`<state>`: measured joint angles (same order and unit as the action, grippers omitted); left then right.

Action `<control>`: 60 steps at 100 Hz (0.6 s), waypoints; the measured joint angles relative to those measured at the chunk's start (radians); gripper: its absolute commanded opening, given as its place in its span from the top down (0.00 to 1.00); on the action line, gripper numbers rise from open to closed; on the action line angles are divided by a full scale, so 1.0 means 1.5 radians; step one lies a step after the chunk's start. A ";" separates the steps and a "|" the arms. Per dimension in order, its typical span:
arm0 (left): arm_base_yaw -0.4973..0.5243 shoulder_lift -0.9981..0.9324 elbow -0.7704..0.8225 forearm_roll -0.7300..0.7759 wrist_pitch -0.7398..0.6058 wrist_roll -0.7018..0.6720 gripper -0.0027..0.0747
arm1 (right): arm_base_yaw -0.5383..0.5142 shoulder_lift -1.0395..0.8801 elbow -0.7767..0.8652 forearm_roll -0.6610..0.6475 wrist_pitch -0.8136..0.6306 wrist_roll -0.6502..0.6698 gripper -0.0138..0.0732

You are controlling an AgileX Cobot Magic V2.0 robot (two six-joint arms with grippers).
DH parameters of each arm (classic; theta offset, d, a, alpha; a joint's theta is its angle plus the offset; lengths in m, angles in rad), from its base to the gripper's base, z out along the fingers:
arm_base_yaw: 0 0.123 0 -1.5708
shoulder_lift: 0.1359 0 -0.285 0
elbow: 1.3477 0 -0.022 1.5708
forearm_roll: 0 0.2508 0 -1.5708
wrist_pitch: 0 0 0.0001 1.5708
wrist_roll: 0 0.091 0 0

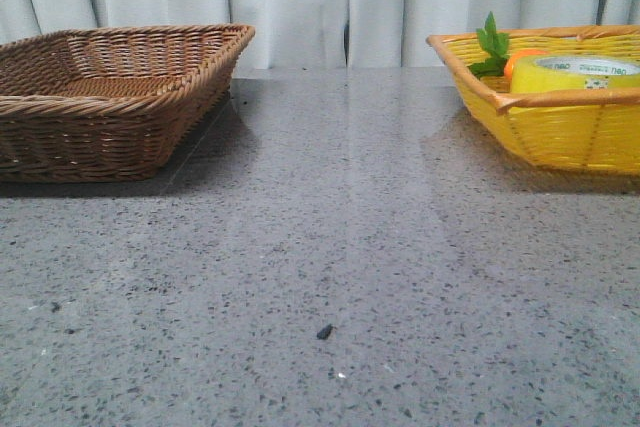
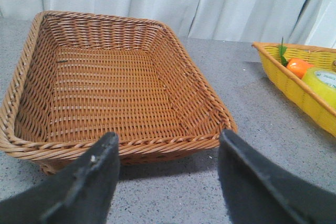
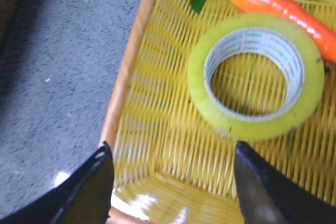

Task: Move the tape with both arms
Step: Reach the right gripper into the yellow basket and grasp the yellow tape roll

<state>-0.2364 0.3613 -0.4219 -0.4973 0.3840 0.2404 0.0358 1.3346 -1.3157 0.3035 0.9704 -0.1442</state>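
Two baskets are standing well apart on the grey stone table (image 1: 330, 247): a brown wicker basket (image 1: 110, 97) on the robot's left side and a yellow basket (image 1: 560, 117) on its right side. The tape (image 3: 256, 75) is lying flat inside the yellow basket, with its hole facing up, and the orange carrot (image 3: 278, 9) is lying just beside it, maybe touching it. Lying flat like this, the roll is offering its wall to a grasp from above, I think with one finger in the hole and one outside. The right gripper (image 3: 173, 182) is hovering over the near corner of the yellow basket with its jaws spread wide and nothing between them; the tape is not yet between the fingers. The left gripper (image 2: 168, 177) is also standing wide and is holding nothing, and it is facing the brown basket, which has nothing inside. Probably it is waiting there because the right arm cannot reach so far, so the roll must pass from one arm to the other over the middle of the table. I judge the transfer is not started yet.
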 measured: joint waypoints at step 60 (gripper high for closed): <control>0.000 0.001 0.000 0.000 0.000 0.001 0.47 | 0.018 0.240 -0.055 -0.015 -0.067 -0.004 0.45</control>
<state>-0.2364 0.3622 -0.4219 -0.4973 0.3840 0.2421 0.0621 1.6940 -1.3977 0.2804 0.8699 -0.1504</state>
